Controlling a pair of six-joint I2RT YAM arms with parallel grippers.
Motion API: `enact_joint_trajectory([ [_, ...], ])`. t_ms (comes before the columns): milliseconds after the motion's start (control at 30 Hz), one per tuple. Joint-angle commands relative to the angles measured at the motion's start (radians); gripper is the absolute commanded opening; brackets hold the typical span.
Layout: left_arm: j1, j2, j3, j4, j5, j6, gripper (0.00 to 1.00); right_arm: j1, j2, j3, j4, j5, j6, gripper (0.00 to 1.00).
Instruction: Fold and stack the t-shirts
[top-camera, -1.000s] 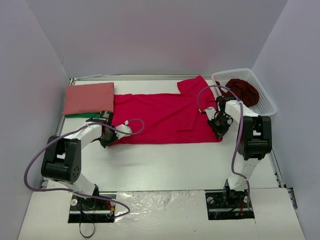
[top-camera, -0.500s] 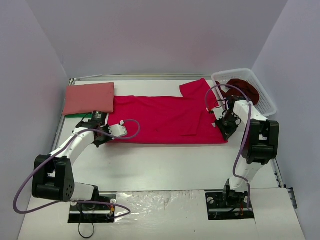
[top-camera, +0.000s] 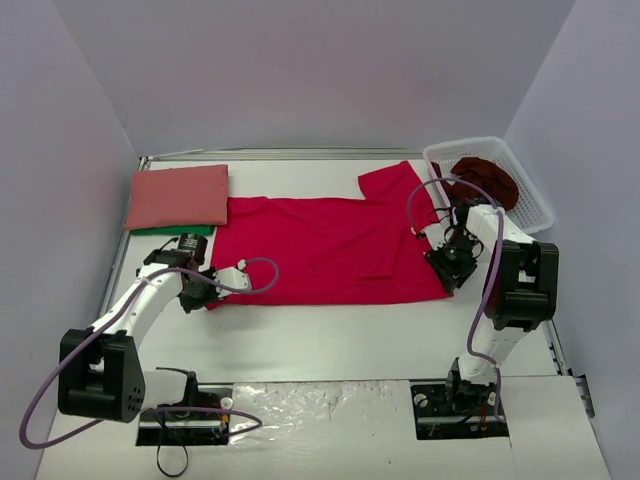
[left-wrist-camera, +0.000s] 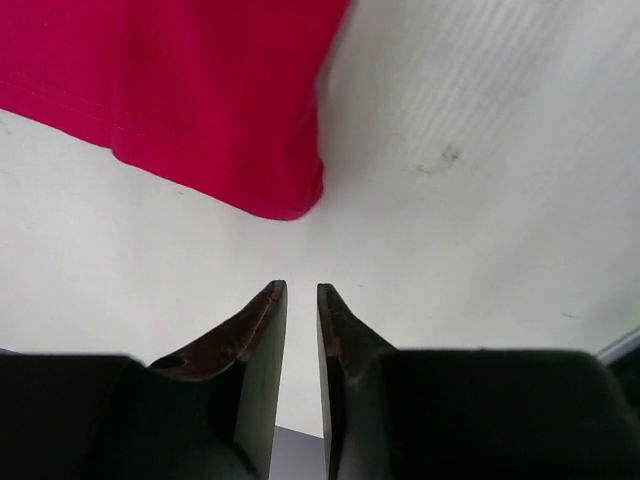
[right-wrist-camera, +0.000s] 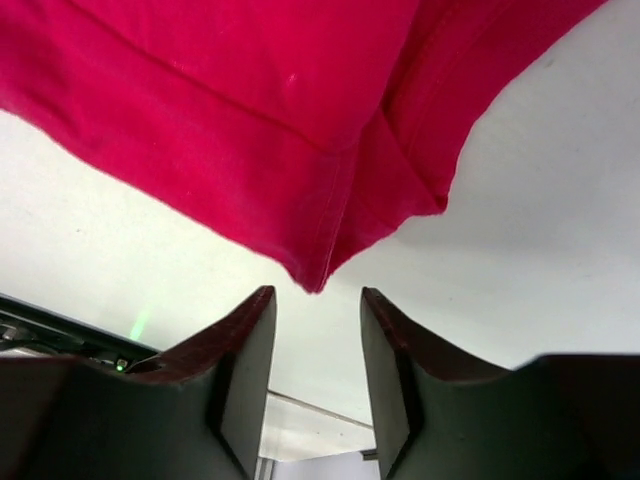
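The bright crimson t-shirt lies spread flat across the middle of the table, one sleeve pointing to the back right. My left gripper sits at its near left corner, jaws a narrow gap apart with only bare table between them. My right gripper is at the near right corner, open, the cloth tip just ahead of the fingertips. A dull salmon-red t-shirt lies folded at the back left. A dark maroon t-shirt is bunched in the basket.
The white lattice basket stands at the back right corner. A green strip shows under the salmon shirt's near edge. White table runs between the crimson shirt and the arm bases.
Both grippers, shut on the crimson shirt's near corners before, have drawn it toward the near side and opened, letting the corners drop. The left arm has swung left and nearer.
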Motion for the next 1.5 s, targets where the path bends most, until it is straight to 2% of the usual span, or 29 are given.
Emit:
enact_joint_trajectory([
  [0,0.003,-0.082,0.043,-0.156,0.064,0.039,0.19,-0.008,-0.073,0.006,-0.103,0.000,-0.032,0.37],
  [33,0.003,-0.113,0.049,-0.188,0.072,0.042,0.20,-0.008,-0.082,0.014,-0.111,0.000,-0.034,0.41],
  [100,0.000,-0.134,0.086,-0.234,0.118,0.050,0.25,-0.008,-0.090,0.055,-0.138,0.002,-0.037,0.42],
  [167,0.001,-0.153,0.127,-0.300,0.155,0.044,0.26,-0.006,-0.097,0.097,-0.160,-0.001,-0.032,0.44],
  [267,0.016,-0.164,0.207,-0.297,0.208,-0.028,0.27,-0.003,-0.097,0.201,-0.177,-0.041,-0.022,0.44],
  [333,0.033,-0.164,0.239,-0.224,0.242,-0.125,0.27,0.009,-0.087,0.275,-0.166,-0.087,-0.006,0.43],
  [367,0.035,-0.162,0.242,-0.178,0.244,-0.233,0.27,0.014,-0.082,0.293,-0.162,-0.110,0.001,0.42],
  [400,0.038,-0.159,0.241,-0.079,0.221,-0.292,0.29,0.024,-0.077,0.324,-0.161,-0.132,0.003,0.40],
  [467,0.039,-0.133,0.235,0.045,0.195,-0.445,0.43,0.046,-0.059,0.333,-0.143,-0.175,0.011,0.37],
  [533,0.045,-0.093,0.230,0.091,0.198,-0.505,0.47,0.104,-0.035,0.327,-0.137,-0.181,0.011,0.34],
  [667,0.047,-0.015,0.221,0.155,0.207,-0.597,0.48,0.207,0.022,0.293,-0.134,-0.184,0.012,0.33],
  [800,0.068,0.046,0.218,0.154,0.137,-0.601,0.48,0.277,0.082,0.278,-0.112,-0.193,0.018,0.35],
  [1033,0.125,0.068,0.190,0.158,0.156,-0.604,0.48,0.377,0.142,0.273,-0.065,-0.161,0.037,0.33],
  [1467,0.164,0.079,0.182,0.152,0.164,-0.599,0.48,0.437,0.234,0.269,-0.017,-0.118,0.061,0.34],
])
